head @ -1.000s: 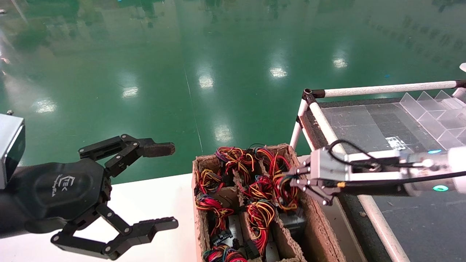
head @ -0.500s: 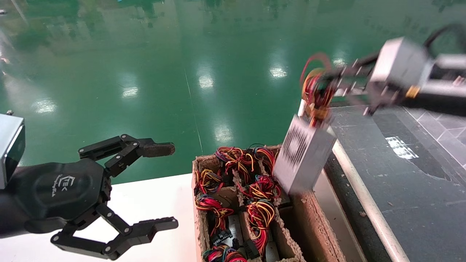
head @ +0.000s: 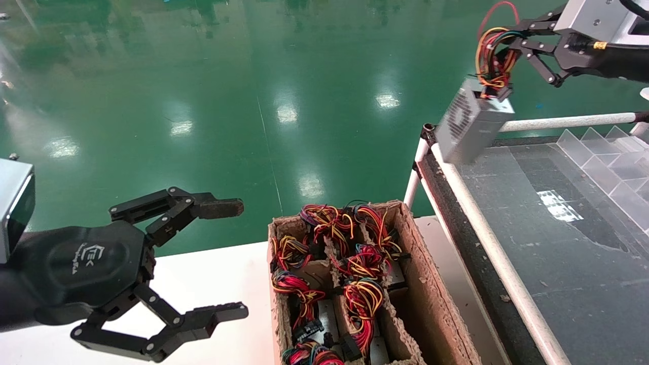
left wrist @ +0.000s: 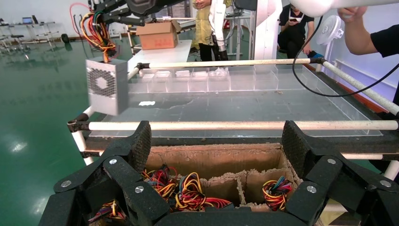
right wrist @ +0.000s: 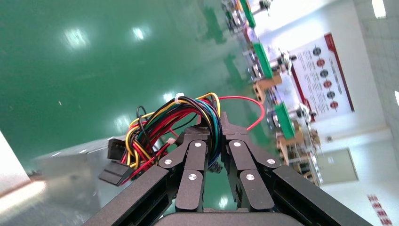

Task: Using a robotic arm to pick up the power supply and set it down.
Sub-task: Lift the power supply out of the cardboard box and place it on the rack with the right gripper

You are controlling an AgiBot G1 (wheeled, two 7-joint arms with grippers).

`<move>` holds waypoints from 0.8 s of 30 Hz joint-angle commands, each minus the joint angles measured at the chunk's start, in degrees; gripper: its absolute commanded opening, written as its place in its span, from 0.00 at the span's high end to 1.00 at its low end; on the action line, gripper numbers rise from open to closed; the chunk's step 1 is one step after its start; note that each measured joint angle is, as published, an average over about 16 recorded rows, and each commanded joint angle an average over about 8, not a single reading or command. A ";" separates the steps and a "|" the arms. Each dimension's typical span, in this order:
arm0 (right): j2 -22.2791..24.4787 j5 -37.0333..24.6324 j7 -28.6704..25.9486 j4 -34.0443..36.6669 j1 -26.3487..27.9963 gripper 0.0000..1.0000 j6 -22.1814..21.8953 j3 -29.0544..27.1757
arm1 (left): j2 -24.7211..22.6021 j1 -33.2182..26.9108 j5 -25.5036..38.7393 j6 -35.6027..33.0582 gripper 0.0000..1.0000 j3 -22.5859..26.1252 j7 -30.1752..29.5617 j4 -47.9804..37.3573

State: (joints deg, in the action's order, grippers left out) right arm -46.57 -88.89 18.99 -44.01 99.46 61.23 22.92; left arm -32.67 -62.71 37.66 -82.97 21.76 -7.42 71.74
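The power supply point(head: 469, 121), a grey metal box with a perforated vent face, hangs tilted in the air over the far left corner of the framed table. It dangles from its coloured wire bundle point(head: 491, 57). My right gripper point(head: 502, 45), at the end of the silver arm at the top right, is shut on that bundle. The right wrist view shows the wires point(right wrist: 164, 120) pinched in the right gripper point(right wrist: 215, 125), with the grey box point(right wrist: 70, 174) below. In the left wrist view the power supply point(left wrist: 107, 85) hangs at the far left. My left gripper point(head: 234, 259) stands open and idle at the lower left.
A divided cardboard box point(head: 436, 304) holding more wired units stands on the white table point(head: 213, 284). To its right is a dark-surfaced table with a white pipe frame point(head: 557, 122) and clear plastic dividers point(head: 608, 162). People stand beyond it point(left wrist: 367, 33).
My right gripper has lifted the power supply by its wires out of the cardboard box, up and to the right. The left arm has not moved.
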 commanded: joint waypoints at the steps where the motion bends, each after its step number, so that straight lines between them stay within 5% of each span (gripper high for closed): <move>1: -0.96 -1.25 2.22 4.09 1.69 1.00 -0.90 0.37 | 0.00 0.00 0.00 0.00 0.00 0.00 0.00 0.00; 14: -5.08 -2.81 15.26 24.34 7.02 1.00 -4.05 0.87 | 0.00 0.00 0.00 0.00 0.00 0.00 0.00 0.00; 24: -10.23 -3.27 19.52 35.42 9.26 1.00 -10.99 0.85 | 0.00 0.00 0.00 0.00 0.00 0.01 0.00 0.00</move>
State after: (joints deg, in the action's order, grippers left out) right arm -56.71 -92.00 38.42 -9.19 108.62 50.35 23.69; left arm -32.67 -62.71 37.66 -82.97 21.77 -7.42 71.74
